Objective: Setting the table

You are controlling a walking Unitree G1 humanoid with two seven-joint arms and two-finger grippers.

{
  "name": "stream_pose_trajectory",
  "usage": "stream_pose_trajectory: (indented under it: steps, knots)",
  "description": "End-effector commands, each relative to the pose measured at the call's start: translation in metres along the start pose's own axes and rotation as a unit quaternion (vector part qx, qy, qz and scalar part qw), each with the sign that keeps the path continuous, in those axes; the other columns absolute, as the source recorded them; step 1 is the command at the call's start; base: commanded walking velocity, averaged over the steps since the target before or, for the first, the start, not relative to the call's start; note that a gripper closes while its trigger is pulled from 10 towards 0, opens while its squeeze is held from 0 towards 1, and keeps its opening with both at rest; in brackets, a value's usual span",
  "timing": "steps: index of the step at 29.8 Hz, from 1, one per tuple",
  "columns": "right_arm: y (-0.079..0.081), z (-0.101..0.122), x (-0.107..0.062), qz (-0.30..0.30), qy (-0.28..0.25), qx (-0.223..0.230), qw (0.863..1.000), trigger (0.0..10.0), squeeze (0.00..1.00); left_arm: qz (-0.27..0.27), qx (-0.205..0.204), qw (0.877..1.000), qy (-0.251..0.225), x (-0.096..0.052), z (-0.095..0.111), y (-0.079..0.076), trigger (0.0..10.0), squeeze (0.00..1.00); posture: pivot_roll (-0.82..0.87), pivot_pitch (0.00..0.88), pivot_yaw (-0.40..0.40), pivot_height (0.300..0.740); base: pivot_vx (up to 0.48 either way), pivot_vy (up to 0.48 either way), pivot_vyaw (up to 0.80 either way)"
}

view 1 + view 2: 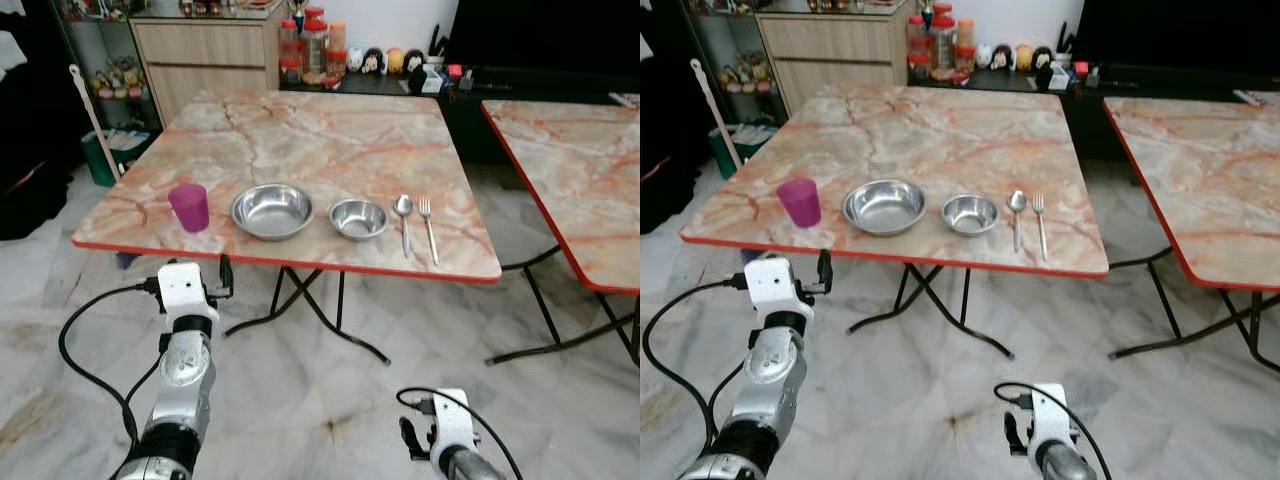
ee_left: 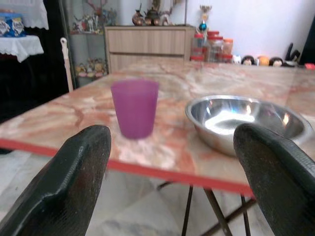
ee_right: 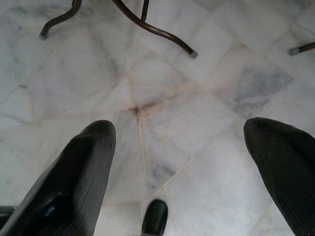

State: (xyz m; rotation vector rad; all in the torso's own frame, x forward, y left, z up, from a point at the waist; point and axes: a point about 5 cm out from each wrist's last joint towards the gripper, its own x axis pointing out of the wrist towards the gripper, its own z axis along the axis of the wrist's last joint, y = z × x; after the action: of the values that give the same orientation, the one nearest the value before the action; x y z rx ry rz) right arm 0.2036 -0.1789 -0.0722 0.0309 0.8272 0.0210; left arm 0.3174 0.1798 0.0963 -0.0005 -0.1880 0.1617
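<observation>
No text, label, brand, number or sign could be read anywhere. The jars [image 1: 312, 45] at the far end of the table [image 1: 300, 140] carried labels too small and blurred to make out, and the blue packets [image 2: 12, 27] on the shelf beyond the left gripper [image 2: 172, 182] showed print that was too small to read.

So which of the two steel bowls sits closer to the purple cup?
The larger steel bowl, right beside the purple cup; the smaller bowl lies beyond it, next to the spoon.
</observation>
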Motion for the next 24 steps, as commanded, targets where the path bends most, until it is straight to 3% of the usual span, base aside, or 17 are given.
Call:
stream_pose_trajectory:
  steps: [1, 24]
  knots:
    - [-0.001, 0.004, 0.001, -0.003, -0.006, 0.002, 1.000, 10.0, 0.00, -0.004, -0.002, 1.000, 0.000, 0.002, 0.003, 0.000, 10.0, 0.00, 0.09, 0.000, -0.027, 0.740, 0.416, 0.000, 0.00]
    - [0.002, 0.002, 0.001, 0.004, 0.001, -0.002, 1.000, 10.0, 0.00, -0.003, 0.012, 1.000, -0.017, 0.000, 0.016, 0.013, 10.0, 0.00, 0.10, 0.000, -0.018, 0.732, 0.383, 0.000, -0.08]
